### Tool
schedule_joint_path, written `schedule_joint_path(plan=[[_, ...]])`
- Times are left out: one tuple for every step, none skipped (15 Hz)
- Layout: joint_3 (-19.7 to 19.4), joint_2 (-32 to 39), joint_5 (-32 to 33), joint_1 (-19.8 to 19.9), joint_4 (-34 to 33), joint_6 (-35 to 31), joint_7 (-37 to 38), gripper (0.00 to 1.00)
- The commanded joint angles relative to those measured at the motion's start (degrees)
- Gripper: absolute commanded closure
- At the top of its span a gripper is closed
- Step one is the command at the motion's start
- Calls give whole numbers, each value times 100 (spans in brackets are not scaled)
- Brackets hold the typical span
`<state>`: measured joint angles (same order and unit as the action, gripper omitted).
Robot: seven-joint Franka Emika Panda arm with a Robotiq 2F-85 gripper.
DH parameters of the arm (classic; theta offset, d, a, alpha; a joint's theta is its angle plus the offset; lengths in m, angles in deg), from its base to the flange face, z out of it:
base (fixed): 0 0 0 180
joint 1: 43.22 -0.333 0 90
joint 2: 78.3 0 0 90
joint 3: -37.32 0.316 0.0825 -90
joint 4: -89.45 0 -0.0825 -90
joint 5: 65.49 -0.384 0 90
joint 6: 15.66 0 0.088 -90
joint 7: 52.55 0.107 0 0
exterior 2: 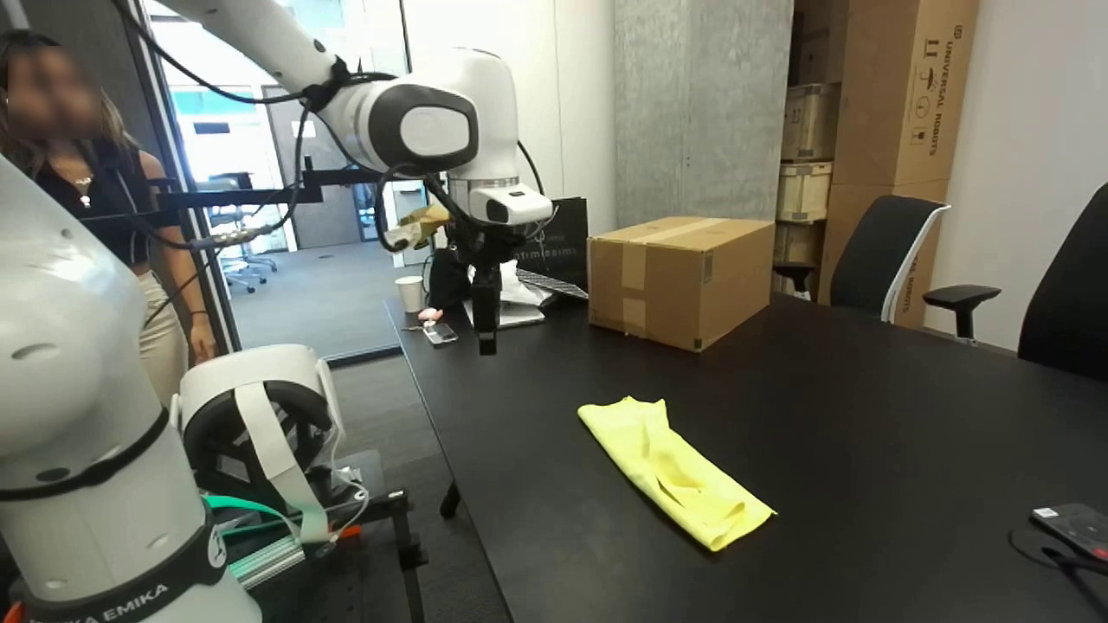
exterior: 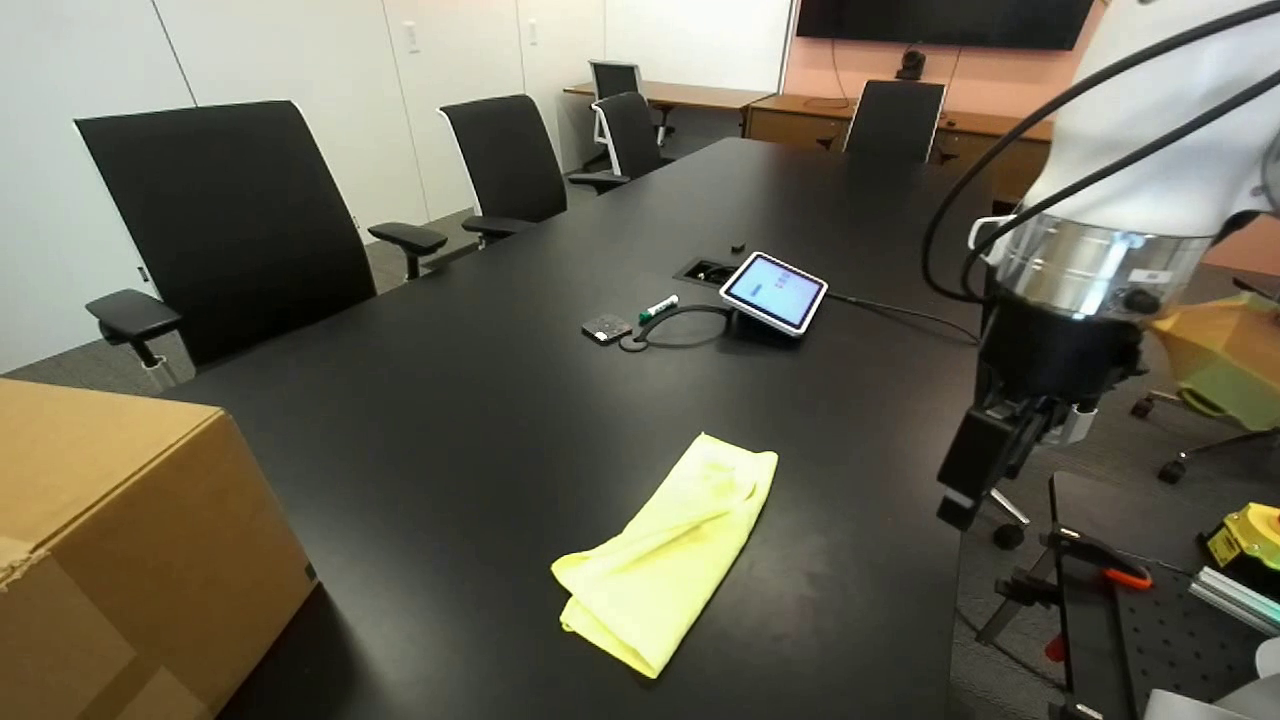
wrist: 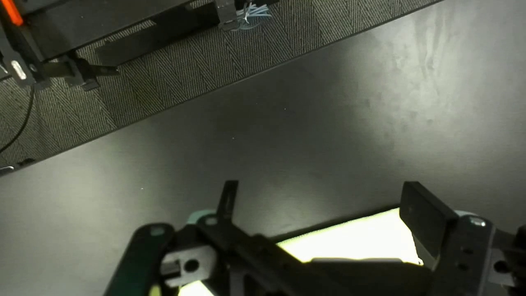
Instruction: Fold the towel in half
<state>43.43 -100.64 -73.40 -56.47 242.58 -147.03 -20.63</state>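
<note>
We are hovering the gripper [wrist: 319, 187], its fingers [wrist: 425, 213] spread wide and holding nothing. The yellow towel [exterior: 670, 560] is lying creased on the black table [exterior: 480, 480], apart from the gripper and the taped cardboard box [exterior 2: 649, 281]. We are finding the insides of that box and the white cup [exterior 2: 410, 295], which is standing near the table's edge, hidden. In an exterior view, a recess [exterior: 689, 270] is holding cables [exterior: 716, 272].
</note>
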Motion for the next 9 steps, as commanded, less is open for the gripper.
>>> schedule_joint_path(plan=[[184, -1436, -253, 245, 600, 631, -118, 0], [217, -1760, -162, 303, 671, 900, -142, 0], [259, -2073, -57, 374, 710, 1173, -145, 0], [279, -2228, 9, 449, 426, 1627, -159, 0], [344, -1566, -180, 462, 446, 1131, -171, 0], [366, -1833, -176, 516, 431, 1372, -190, 0], [383, -2049, -179, 548, 431, 1513, -203, 0], [392, -2186, -182, 562, 439, 1584, -209, 0], [395, -2245, -184, 565, 446, 1606, -211, 0]])
